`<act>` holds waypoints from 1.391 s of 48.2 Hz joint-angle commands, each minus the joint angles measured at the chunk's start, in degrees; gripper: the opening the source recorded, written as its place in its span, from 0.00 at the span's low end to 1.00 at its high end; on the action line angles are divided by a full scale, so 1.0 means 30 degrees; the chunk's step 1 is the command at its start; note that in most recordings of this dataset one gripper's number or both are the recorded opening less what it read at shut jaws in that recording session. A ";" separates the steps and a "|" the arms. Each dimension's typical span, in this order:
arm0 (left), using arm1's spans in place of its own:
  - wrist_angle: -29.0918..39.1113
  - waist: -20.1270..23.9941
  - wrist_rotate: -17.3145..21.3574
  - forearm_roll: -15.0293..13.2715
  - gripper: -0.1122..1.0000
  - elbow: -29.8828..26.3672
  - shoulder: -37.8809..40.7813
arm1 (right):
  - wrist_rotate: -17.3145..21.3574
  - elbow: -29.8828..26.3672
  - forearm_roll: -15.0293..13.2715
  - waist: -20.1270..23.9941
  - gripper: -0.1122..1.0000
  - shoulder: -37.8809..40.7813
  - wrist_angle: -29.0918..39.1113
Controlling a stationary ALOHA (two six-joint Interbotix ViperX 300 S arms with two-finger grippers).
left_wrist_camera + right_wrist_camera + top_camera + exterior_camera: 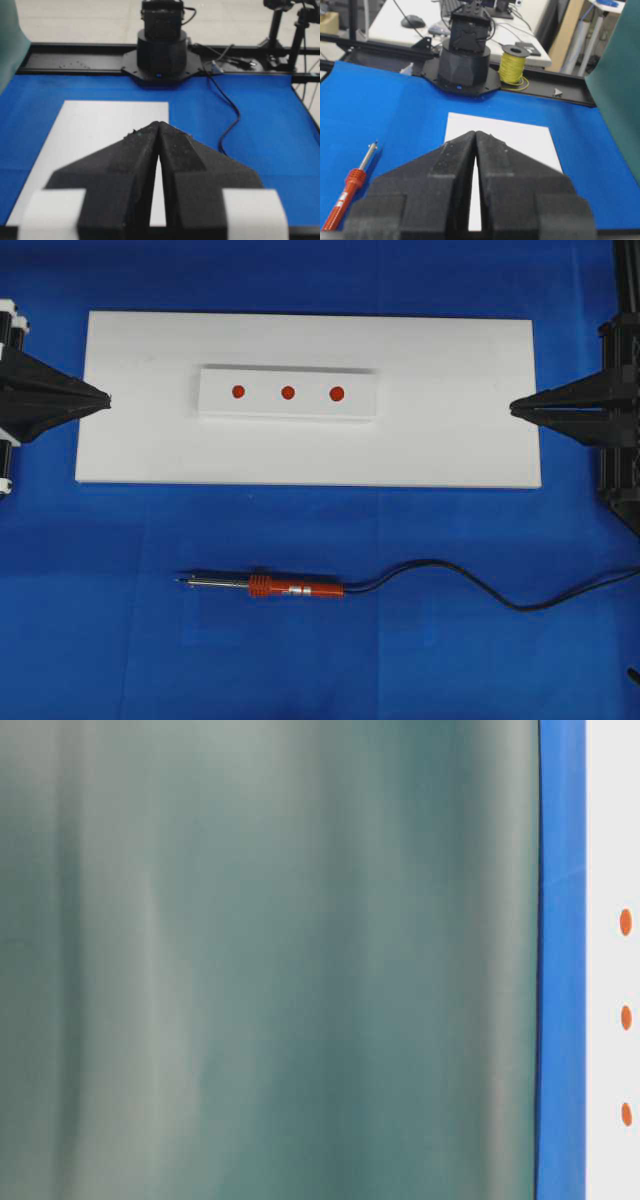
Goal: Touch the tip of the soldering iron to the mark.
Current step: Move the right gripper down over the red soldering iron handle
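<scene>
The soldering iron (280, 586) lies flat on the blue cloth in front of the white board, its silver tip pointing left and its black cord trailing right; its orange-red handle also shows at the left of the right wrist view (347, 192). Three red marks (287, 393) sit in a row on a raised white strip on the board, and show at the right edge of the table-level view (625, 1017). My left gripper (107, 398) rests shut at the board's left end, its tips (158, 125) meeting. My right gripper (512, 407) rests shut at the board's right end, empty (476, 134).
The white board (450, 430) lies across the middle of the blue cloth. The black cord (480, 585) snakes off toward the right edge. A green-grey screen (270, 960) fills most of the table-level view. The opposite arm bases stand at the far ends (161, 50) (465, 65).
</scene>
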 commanded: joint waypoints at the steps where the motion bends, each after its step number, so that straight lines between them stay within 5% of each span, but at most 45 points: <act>1: 0.0117 0.0000 0.0000 0.0029 0.10 -0.0176 0.0000 | 0.0029 -0.0586 0.0029 -0.0029 0.10 0.0146 0.0029; 30: 0.0264 0.0000 0.0264 0.0029 0.10 -0.0176 -0.0117 | 0.1348 -0.1729 0.0088 0.0469 0.07 0.1318 0.1465; 37: 0.0234 0.0000 0.0264 0.0029 0.10 -0.0146 -0.0117 | 0.1641 -0.2666 0.0088 0.1377 0.25 0.2725 0.1377; 50: 0.0264 0.0000 0.0264 0.0029 0.10 -0.0146 -0.0117 | 0.1699 -0.4980 0.0645 0.2402 0.92 0.7002 0.1523; 67: 0.0264 0.0000 0.0293 0.0029 0.10 -0.0088 -0.0117 | 0.1699 -0.8350 0.3662 0.3809 0.90 1.3594 0.2344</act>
